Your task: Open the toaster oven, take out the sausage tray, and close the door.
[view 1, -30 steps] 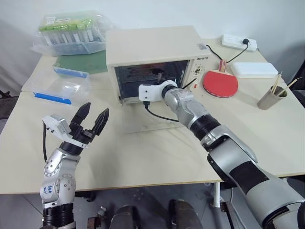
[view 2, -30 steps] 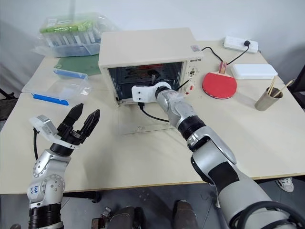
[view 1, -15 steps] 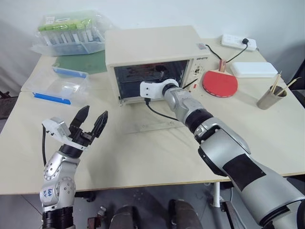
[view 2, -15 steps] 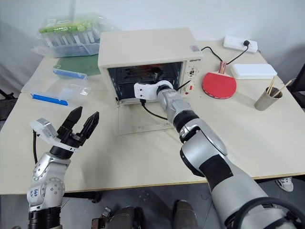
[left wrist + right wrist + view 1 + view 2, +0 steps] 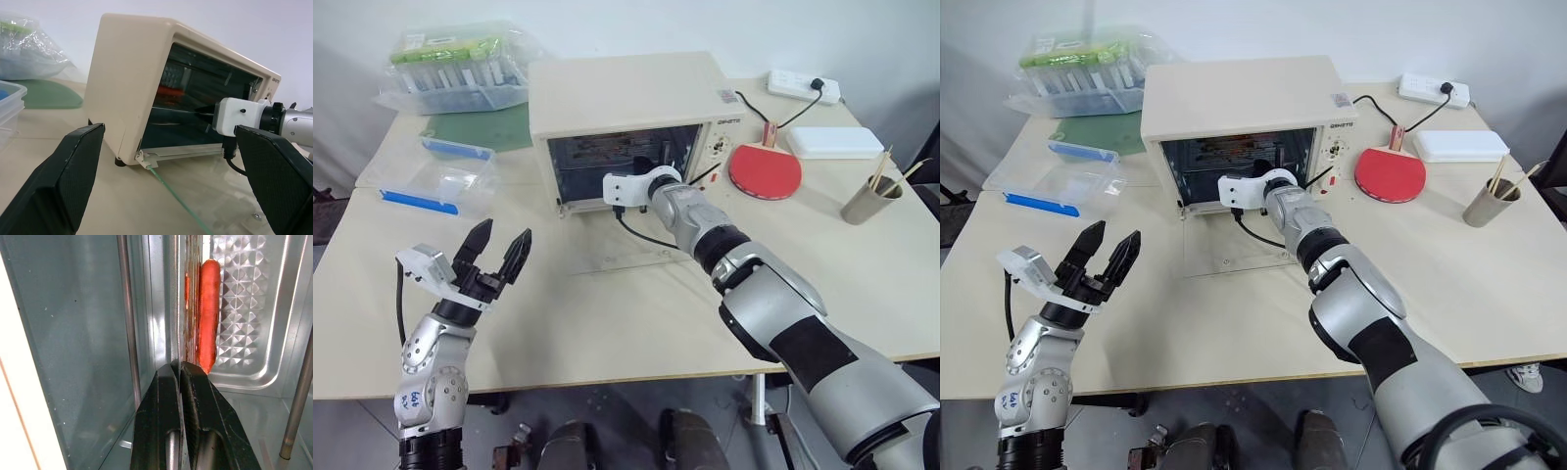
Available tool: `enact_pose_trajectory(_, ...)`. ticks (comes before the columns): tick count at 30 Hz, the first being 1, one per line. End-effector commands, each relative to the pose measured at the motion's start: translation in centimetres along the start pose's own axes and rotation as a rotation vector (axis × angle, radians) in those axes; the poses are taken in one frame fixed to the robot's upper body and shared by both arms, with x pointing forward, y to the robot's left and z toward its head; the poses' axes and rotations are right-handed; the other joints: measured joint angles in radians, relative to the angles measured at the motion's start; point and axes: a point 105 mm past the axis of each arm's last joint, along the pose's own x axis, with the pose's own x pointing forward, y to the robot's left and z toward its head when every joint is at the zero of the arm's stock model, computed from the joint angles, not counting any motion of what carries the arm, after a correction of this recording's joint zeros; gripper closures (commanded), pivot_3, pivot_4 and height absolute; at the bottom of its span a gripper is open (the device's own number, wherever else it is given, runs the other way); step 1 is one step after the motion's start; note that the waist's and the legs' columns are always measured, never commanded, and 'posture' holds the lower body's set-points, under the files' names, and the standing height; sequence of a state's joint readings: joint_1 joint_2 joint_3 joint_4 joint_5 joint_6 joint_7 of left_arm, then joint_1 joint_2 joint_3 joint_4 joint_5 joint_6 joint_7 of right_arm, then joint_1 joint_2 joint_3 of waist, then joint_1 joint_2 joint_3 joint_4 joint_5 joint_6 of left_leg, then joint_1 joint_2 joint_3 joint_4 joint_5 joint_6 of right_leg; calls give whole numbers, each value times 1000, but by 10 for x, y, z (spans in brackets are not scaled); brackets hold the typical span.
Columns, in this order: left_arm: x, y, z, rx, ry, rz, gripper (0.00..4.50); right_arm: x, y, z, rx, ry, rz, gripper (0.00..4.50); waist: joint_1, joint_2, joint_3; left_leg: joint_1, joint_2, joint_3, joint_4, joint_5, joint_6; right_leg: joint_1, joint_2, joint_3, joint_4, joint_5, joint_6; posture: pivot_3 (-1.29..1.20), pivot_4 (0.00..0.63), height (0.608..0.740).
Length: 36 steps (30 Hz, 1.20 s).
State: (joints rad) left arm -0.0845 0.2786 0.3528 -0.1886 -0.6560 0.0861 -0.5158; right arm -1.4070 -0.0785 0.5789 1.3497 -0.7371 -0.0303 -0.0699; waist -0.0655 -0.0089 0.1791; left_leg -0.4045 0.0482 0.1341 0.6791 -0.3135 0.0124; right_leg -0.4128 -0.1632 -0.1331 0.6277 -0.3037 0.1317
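Tray removal, grip stage

Toaster oven (image 5: pixel 1239 103) stands on the surface (image 5: pixel 1489 264), door (image 5: pixel 1234 257) down flat; right gripper (image 5: pixel 181 369), pressed together, pinches the sausage tray (image 5: pixel 244 308) edge inside. Next: a level pull outward. Left gripper (image 5: pixel 1102 257) hovers spread.

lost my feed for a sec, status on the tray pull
Left pincer open, idle over the table. Right pincer shut on the tray rim inside the oven. Door down flat, sausage aboard, nothing blocking.
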Motion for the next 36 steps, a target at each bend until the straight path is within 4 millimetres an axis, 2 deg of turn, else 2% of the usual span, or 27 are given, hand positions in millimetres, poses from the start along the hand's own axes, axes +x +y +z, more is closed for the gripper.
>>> enact_pose_trajectory(1, 1, -5, 10, 39, -34, -17, 0, 0, -19, 7, 7, -42, -82, 4489, 0, 0, 0, 0, 0, 0, 0, 0, 0, 0, 0, 0, 0, 0, 0, 0, 150, 740)
enact_pose_trajectory(17, 3, -5, 8, 29, -30, -13, 0, -12, -21, 22, -9, -156, -122, 4489, -5, 0, 0, 0, 0, 0, -1, 0, 0, 0, 0, 0, 0, 0, 0, 0, 150, 740)
enact_pose_trajectory(26, 4, -8, 6, 17, -28, -27, 0, -15, -25, 13, -9, -143, -131, 4489, -14, 0, 0, 0, 0, 0, -1, 0, 0, 0, 0, -1, 0, 0, 0, 0, 150, 740)
enact_pose_trajectory(32, 23, -23, 2, -56, 80, -175, 0, -12, -22, 12, -24, -140, -119, 4489, -13, 0, 0, 0, 0, -1, -1, 0, 0, 0, 0, 0, 0, 0, 0, 0, 150, 740)
enact_pose_trajectory(36, 39, -23, 5, -24, 96, -261, 0, -9, -23, 17, -29, -150, -118, 4489, -15, 0, 0, 0, 0, -1, -1, 0, 0, 0, 0, 0, 0, 0, 0, 0, 150, 740)
